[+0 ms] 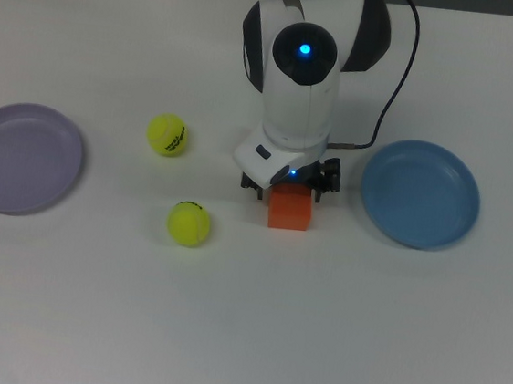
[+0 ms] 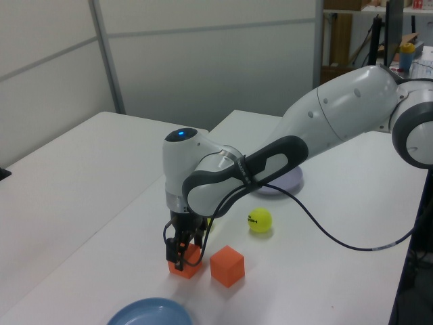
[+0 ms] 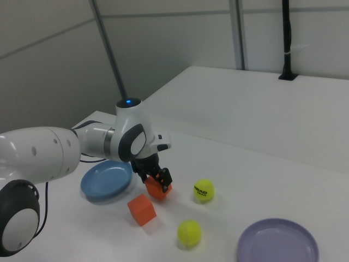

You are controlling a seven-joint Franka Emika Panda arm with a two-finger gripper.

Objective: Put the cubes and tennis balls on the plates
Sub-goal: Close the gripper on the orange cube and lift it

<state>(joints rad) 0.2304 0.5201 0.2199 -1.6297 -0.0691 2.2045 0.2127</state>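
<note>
Now end effector [image 2: 181, 256] low on bench, fingers astride one cube [image 3: 158, 188] (grip not yet firm, I judge); second cube [image 1: 290, 208] just beside; blue plate [image 1: 421, 194] nearby, presumably its destination.

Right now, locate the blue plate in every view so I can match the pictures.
Top view: blue plate at right of centre.
Left view: bottom edge, left of centre, partly cut off.
Right view: left of centre, behind the arm.
Shared landmark: the orange cube between the fingers.
</note>
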